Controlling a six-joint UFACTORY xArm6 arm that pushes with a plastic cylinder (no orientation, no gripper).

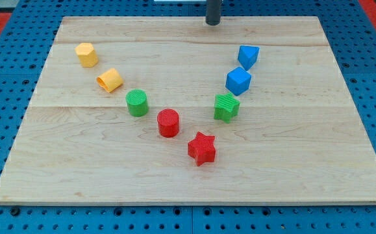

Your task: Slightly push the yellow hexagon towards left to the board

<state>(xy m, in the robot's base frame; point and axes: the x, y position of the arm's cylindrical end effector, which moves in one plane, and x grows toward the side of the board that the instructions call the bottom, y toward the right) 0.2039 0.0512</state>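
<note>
My tip [213, 23] is standing at the view's top edge of the wooden board [291, 175], touching no block and holding nothing. The yellow hexagon [87, 54] is sitting near the board's upper left, well apart from my tip. 8 blocks are forming a V: yellow hexagon, yellow arch-like block [110, 80], green cylinder [136, 103], red cylinder [168, 123], red star [202, 148], green block [226, 106], and 2 blue blocks [238, 80] [248, 56].

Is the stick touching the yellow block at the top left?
No, my tip is up at the view's top edge of the board, far to the right of the yellow hexagon and touching no block.
</note>
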